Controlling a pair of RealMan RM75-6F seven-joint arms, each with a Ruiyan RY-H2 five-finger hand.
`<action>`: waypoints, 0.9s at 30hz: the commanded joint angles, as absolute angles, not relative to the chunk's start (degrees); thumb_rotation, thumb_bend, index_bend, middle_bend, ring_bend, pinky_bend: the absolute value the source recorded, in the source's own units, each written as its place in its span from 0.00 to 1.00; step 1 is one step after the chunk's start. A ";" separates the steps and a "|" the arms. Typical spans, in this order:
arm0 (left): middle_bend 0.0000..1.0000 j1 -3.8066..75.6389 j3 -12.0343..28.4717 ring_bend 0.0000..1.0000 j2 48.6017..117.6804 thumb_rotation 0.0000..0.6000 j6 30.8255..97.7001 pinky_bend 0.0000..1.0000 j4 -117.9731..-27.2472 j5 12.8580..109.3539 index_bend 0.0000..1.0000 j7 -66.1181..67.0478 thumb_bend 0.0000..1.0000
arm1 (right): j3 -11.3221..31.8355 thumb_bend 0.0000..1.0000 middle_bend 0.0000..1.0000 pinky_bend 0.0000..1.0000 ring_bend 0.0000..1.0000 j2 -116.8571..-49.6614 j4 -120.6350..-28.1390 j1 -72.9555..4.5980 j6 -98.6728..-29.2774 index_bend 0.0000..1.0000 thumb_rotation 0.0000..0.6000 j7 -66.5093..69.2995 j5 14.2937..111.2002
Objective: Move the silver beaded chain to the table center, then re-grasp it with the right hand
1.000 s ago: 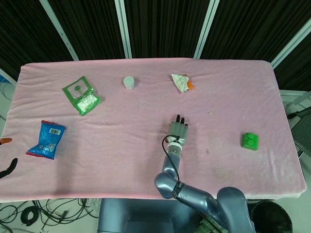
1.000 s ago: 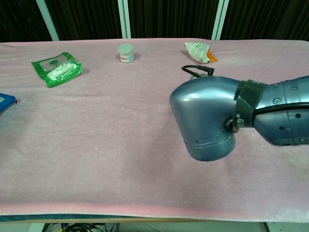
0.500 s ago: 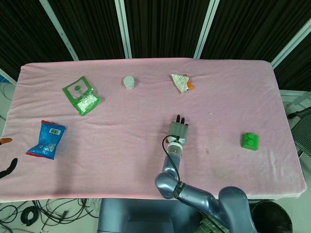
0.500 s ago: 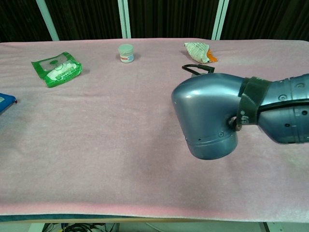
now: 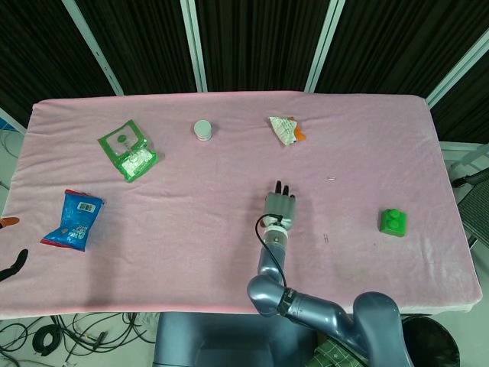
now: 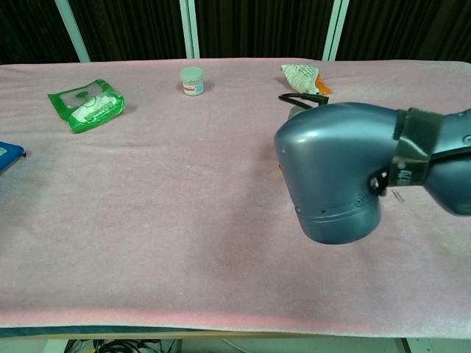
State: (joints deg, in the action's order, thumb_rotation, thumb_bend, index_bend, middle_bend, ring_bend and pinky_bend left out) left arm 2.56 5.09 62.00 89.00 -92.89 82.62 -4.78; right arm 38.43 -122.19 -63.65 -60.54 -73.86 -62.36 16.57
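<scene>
My right hand [image 5: 280,206] lies palm down at the middle of the pink table [image 5: 191,214], its dark fingers [image 5: 283,189] pointing away from me. I see no silver beaded chain around it, and the hand hides whatever is under it. Two tiny silvery slivers, one [image 5: 331,180] farther away and one [image 5: 327,238] nearer, lie on the cloth to its right; they are too small to identify. In the chest view my right arm's bulky elbow [image 6: 331,173] hides the hand. At the left frame edge a dark finger-like tip [image 5: 11,264] and an orange fingertip of the left hand show, off the table.
A green pouch [image 5: 127,150] and a blue packet [image 5: 73,219] lie at the left. A small white jar [image 5: 202,129] and a crumpled wrapper [image 5: 285,130] sit at the back. A green block [image 5: 393,222] is at the right.
In the chest view the right elbow has swung to the right and slightly closer. The right hand has barely shifted on the cloth. Nothing else has moved.
</scene>
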 commanded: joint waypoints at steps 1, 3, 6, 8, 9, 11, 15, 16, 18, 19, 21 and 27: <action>0.05 2.52 5.08 0.00 61.99 1.00 89.05 0.00 -92.91 82.67 0.31 -4.78 0.30 | 38.18 0.36 0.00 0.21 0.05 -120.05 -68.53 -58.88 -74.74 0.61 1.00 -63.06 15.68; 0.05 2.51 5.09 0.00 61.98 1.00 89.05 0.00 -92.89 82.68 0.31 -4.76 0.30 | 38.15 0.36 0.00 0.21 0.05 -118.96 -71.01 -58.12 -75.15 0.61 1.00 -63.35 15.12; 0.05 2.50 5.12 0.00 62.00 1.00 89.04 0.00 -92.90 82.66 0.31 -4.71 0.30 | 37.90 0.36 0.00 0.21 0.05 -117.09 -74.97 -56.95 -76.00 0.61 1.00 -63.53 14.86; 0.05 2.50 5.13 0.00 62.00 1.00 89.02 0.00 -92.91 82.66 0.31 -4.73 0.30 | 37.63 0.36 0.00 0.21 0.05 -115.67 -77.99 -56.06 -76.68 0.61 1.00 -63.47 14.93; 0.05 2.49 5.14 0.00 62.00 1.00 89.03 0.00 -92.92 82.66 0.31 -4.73 0.30 | 37.46 0.36 0.00 0.21 0.05 -114.90 -79.62 -55.55 -77.03 0.61 1.00 -63.39 14.99; 0.05 2.48 5.15 0.00 62.00 1.00 89.02 0.00 -92.96 82.64 0.31 -4.71 0.30 | 37.18 0.36 0.00 0.21 0.05 -113.01 -83.84 -54.15 -77.86 0.61 1.00 -62.82 15.06; 0.05 2.43 5.24 0.00 62.07 1.00 89.13 0.00 -93.01 82.55 0.31 -4.47 0.30 | 36.93 0.36 0.00 0.21 0.05 -110.12 -90.80 -51.56 -78.50 0.61 1.00 -60.85 14.79; 0.05 2.40 5.25 0.00 62.08 1.00 89.20 0.00 -93.05 82.55 0.31 -4.46 0.30 | 36.85 0.36 0.00 0.21 0.05 -109.12 -93.19 -50.52 -78.47 0.61 1.00 -59.86 14.51; 0.05 2.33 5.27 0.00 62.09 1.00 89.33 0.00 -93.07 82.53 0.31 -4.28 0.30 | 36.62 0.36 0.00 0.21 0.05 -107.91 -95.65 -49.34 -78.33 0.61 1.00 -58.69 14.14; 0.05 2.31 5.29 0.00 62.12 1.00 89.38 0.00 -93.09 82.52 0.31 -4.19 0.30 | 36.46 0.36 0.00 0.21 0.05 -107.35 -96.65 -48.77 -78.19 0.61 1.00 -58.06 13.99; 0.05 2.25 5.33 0.00 62.17 1.00 89.51 0.00 -93.15 82.48 0.31 -4.00 0.30 | 35.88 0.36 0.00 0.21 0.05 -106.05 -98.74 -47.37 -77.85 0.61 1.00 -56.40 13.80; 0.05 2.24 5.52 0.00 62.42 1.00 89.57 0.00 -93.16 82.13 0.31 -3.24 0.30 | 33.96 0.36 0.00 0.21 0.05 -103.76 -102.59 -44.16 -76.08 0.61 1.00 -51.82 13.70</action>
State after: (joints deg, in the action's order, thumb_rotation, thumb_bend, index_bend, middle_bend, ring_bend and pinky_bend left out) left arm 2.24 5.50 62.39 89.57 -93.16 82.15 -3.25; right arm 34.77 -104.58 -101.44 -45.25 -76.87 -53.17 13.81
